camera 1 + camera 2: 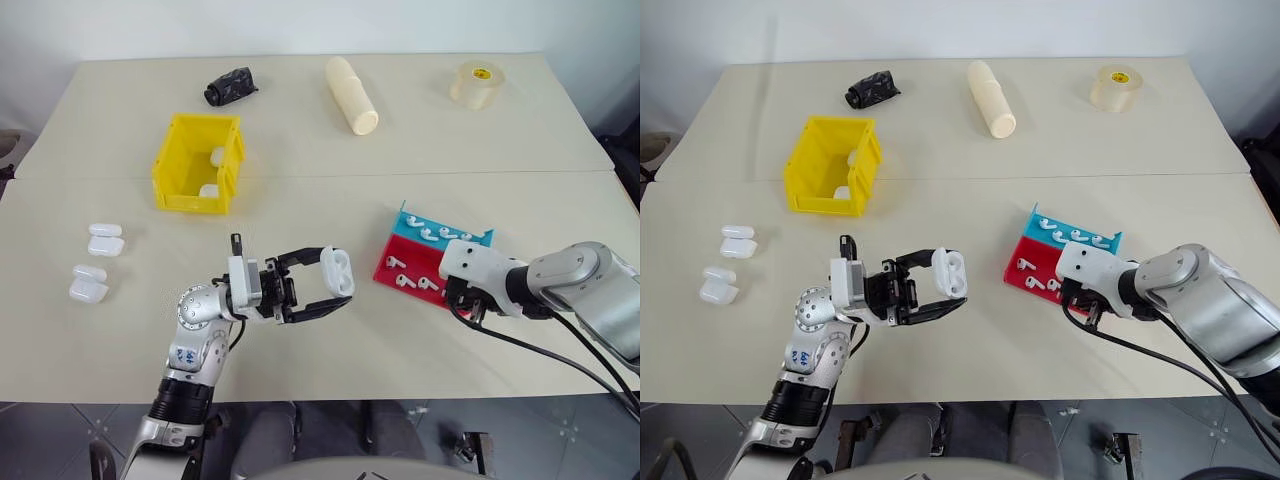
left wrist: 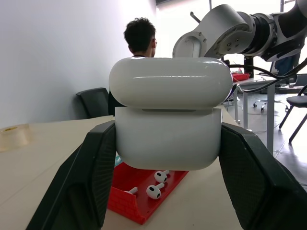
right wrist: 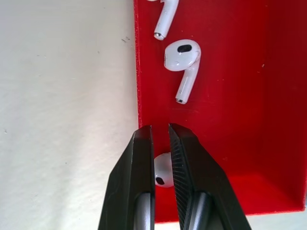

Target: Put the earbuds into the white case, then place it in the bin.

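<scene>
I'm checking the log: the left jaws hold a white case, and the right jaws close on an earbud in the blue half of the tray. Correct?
Not quite. The right gripper is empty above the red half of the tray, as the right wrist view shows. The left gripper does hold a white case.

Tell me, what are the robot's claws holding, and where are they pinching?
The left claw grips a white case by its two sides, lid open. The right claw is empty, above the red tray.
</scene>
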Controlling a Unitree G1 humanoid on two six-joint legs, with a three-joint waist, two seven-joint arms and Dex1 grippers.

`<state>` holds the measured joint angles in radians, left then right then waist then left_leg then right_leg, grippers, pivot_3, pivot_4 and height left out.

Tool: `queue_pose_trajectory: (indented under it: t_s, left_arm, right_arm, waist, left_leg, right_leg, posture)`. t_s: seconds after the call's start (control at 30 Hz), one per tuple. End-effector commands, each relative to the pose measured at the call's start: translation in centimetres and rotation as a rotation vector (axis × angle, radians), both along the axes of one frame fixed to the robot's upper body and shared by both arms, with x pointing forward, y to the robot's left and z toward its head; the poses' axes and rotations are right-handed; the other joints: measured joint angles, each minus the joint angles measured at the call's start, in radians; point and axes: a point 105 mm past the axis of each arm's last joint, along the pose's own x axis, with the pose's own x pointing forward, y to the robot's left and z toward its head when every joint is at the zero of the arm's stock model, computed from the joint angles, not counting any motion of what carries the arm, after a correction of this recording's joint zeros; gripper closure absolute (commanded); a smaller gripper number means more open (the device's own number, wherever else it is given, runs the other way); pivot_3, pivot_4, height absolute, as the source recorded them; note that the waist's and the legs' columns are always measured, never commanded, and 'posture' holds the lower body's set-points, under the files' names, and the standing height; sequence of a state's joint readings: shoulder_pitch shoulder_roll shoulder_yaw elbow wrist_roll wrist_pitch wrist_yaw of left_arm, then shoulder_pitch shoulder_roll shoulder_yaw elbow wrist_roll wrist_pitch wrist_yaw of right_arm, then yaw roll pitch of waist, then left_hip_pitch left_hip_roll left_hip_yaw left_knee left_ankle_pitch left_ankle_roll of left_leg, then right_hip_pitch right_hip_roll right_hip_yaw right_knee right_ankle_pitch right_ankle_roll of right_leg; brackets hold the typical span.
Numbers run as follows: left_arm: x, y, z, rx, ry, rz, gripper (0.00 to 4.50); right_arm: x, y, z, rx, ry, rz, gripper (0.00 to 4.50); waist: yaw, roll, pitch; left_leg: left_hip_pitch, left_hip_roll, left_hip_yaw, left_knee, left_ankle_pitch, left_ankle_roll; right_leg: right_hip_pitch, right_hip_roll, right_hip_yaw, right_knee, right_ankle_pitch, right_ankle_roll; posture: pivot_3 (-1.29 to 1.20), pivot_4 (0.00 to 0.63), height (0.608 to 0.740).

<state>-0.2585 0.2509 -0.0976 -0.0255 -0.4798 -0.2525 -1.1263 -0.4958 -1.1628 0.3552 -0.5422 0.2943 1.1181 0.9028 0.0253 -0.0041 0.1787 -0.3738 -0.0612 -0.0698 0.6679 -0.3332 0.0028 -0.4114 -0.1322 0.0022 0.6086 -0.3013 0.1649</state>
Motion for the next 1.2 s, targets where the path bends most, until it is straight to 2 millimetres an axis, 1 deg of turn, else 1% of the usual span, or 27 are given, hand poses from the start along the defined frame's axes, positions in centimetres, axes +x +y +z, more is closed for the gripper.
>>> queue_pose_trajectory:
  t_s: [0.03, 0.13, 0.23, 0.3, 0.37, 0.67, 0.93, 1.03, 1.17, 1.2]
  left_arm:
    - [-0.5, 0.0, 0.6, -0.010, -0.031, -0.002, 1.71]
    - [-0.4, 0.1, 0.6, -0.007, -0.029, -0.001, 1.71]
    - [-0.4, 0.1, 0.5, -0.006, -0.027, 0.002, 1.71]
    - [-0.4, 0.1, 0.5, -0.006, -0.025, 0.002, 1.71]
    - [-0.5, 0.1, 0.5, -0.005, -0.023, 0.002, 1.71]
    - [-0.3, 0.1, 0.5, -0.002, -0.024, 0.009, 1.71]
    - [-0.4, 0.2, 0.6, -0.002, -0.028, 0.022, 1.71]
    - [-0.5, 0.3, 0.6, -0.003, -0.028, 0.028, 1.71]
    - [-0.5, 0.3, 0.6, -0.002, -0.027, 0.032, 1.71]
    - [-0.5, 0.3, 0.6, -0.002, -0.027, 0.033, 1.71]
  right_arm:
    - [0.0, 1.0, 0.9, 0.033, -0.040, 0.068, 3.94]
    - [0.1, 1.2, 1.5, 0.051, -0.053, 0.090, 3.33]
    - [0.4, 1.2, 1.7, 0.060, -0.066, 0.090, 2.39]
    - [0.7, 1.4, 1.9, 0.083, -0.073, 0.074, 1.62]
    - [1.0, 1.5, 2.0, 0.095, -0.079, 0.061, 1.04]
    - [2.6, 2.0, 1.8, 0.079, -0.100, 0.028, 1.04]
    - [3.0, 2.4, 1.3, 0.079, -0.086, 0.036, 1.04]
    - [3.1, 2.4, 1.1, 0.071, -0.081, 0.040, 1.64]
    - [3.0, 2.3, 0.9, 0.058, -0.074, 0.047, 2.95]
    - [3.0, 2.3, 0.9, 0.057, -0.074, 0.048, 2.95]
  waist:
    - [0.000, 0.000, 0.000]
    - [0.000, 0.000, 0.000]
    - [0.000, 0.000, 0.000]
    - [0.000, 0.000, 0.000]
    - [0.000, 0.000, 0.000]
    - [-0.001, 0.000, 0.000]
    - [-0.001, 0.000, 0.000]
    - [-0.001, 0.000, 0.000]
    - [-0.001, 0.000, 0.000]
    - [-0.001, 0.000, 0.000]
  left_leg:
    - [0.000, 0.000, 0.000, 0.000, 0.000, 0.000]
    - [0.000, 0.000, 0.000, 0.000, 0.000, 0.000]
    - [0.000, 0.000, 0.000, 0.000, 0.000, 0.000]
    - [0.000, 0.000, 0.000, 0.000, 0.000, 0.000]
    - [0.000, 0.000, 0.000, 0.000, 0.000, 0.000]
    - [0.000, 0.000, 0.000, 0.000, 0.000, 0.000]
    - [0.000, 0.000, 0.000, 0.000, 0.000, 0.000]
    - [0.000, 0.000, 0.000, 0.000, 0.000, 0.000]
    - [0.000, 0.000, 0.000, 0.000, 0.000, 0.000]
    - [0.000, 0.000, 0.000, 0.000, 0.000, 0.000]
  right_leg:
    - [0.000, 0.000, 0.000, 0.000, 0.000, 0.000]
    - [0.000, 0.000, 0.000, 0.000, 0.000, 0.000]
    - [0.000, 0.000, 0.000, 0.000, 0.000, 0.000]
    - [0.000, 0.000, 0.000, 0.000, 0.000, 0.000]
    - [0.000, 0.000, 0.000, 0.000, 0.000, 0.000]
    - [0.000, 0.000, 0.000, 0.000, 0.000, 0.000]
    - [0.000, 0.000, 0.000, 0.000, 0.000, 0.000]
    - [0.000, 0.000, 0.000, 0.000, 0.000, 0.000]
    - [0.000, 0.000, 0.000, 0.000, 0.000, 0.000]
    - [0.000, 0.000, 0.000, 0.000, 0.000, 0.000]
  posture:
    - [0.00, 0.150, 0.740]
    - [0.00, 0.150, 0.740]
    - [0.00, 0.150, 0.740]
    - [0.00, 0.150, 0.740]
    - [0.00, 0.150, 0.740]
    - [0.00, 0.150, 0.740]
    - [0.00, 0.150, 0.740]
    - [0.00, 0.150, 0.740]
    - [0.00, 0.150, 0.740]
    - [0.00, 0.150, 0.740]
